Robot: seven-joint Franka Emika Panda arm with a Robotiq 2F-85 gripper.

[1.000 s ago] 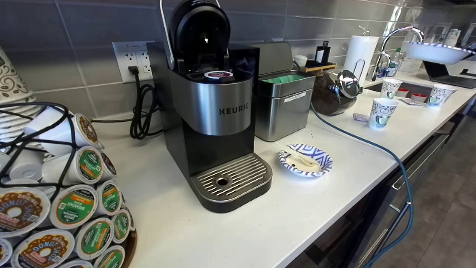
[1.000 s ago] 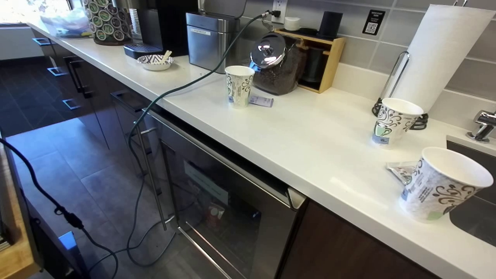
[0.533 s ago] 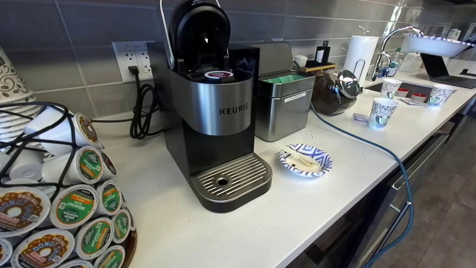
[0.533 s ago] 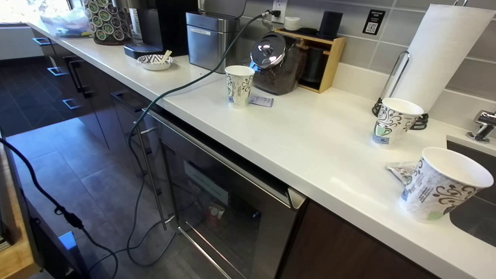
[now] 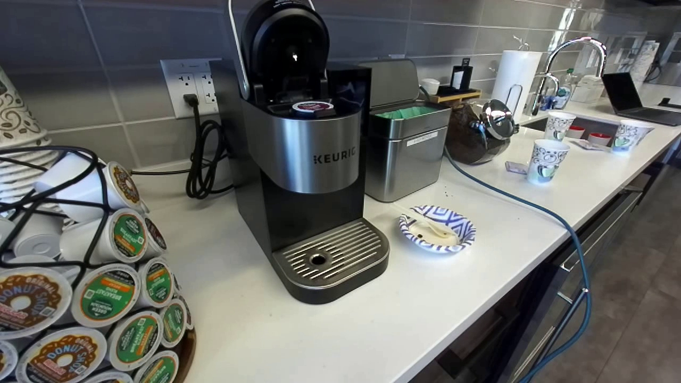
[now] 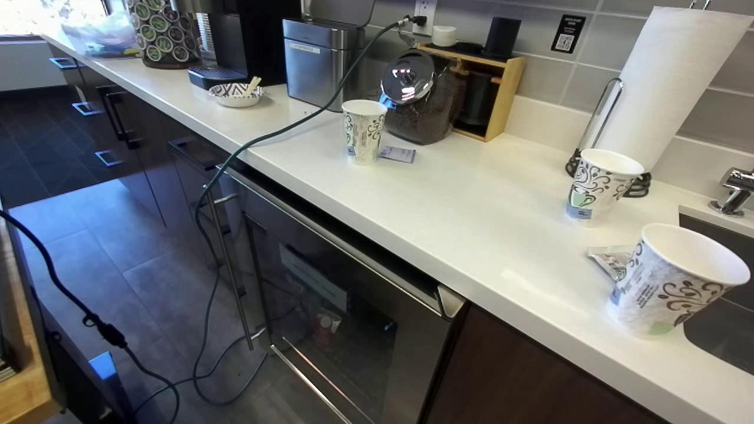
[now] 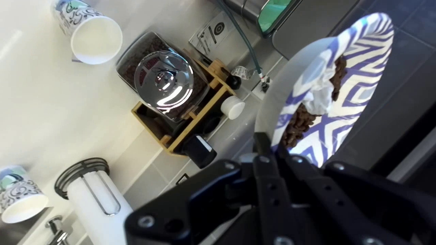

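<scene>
My gripper (image 7: pixel 272 146) shows only in the wrist view. Its fingers are closed on the rim of a blue-and-white patterned paper bowl (image 7: pixel 364 75). The held bowl looks steeply tilted in that view and carries brown beans (image 7: pixel 299 124) and a crumpled white piece (image 7: pixel 320 97). A glass jar (image 7: pixel 163 75) of dark beans with a shiny lid stands beyond, apart from the bowl; it shows in both exterior views (image 5: pixel 476 133) (image 6: pixel 421 106). The steel bin (image 5: pixel 407 149) stands open with a green liner (image 7: pixel 274 12). Neither exterior view shows the gripper or the held bowl.
A Keurig machine (image 5: pixel 308 154) with its lid up holds a pod (image 5: pixel 313 107). A second patterned bowl (image 5: pixel 463 223) with wooden sticks sits beside it. Paper cups (image 6: pixel 362 132) (image 6: pixel 601 188), a paper towel roll (image 6: pixel 677 88), a cable (image 5: pixel 532 205) and a sink (image 6: pixel 718 330) line the counter.
The held bowl was at the upper right of an exterior view, rose well up, and is now out of that view. The things on the counter have not moved.
</scene>
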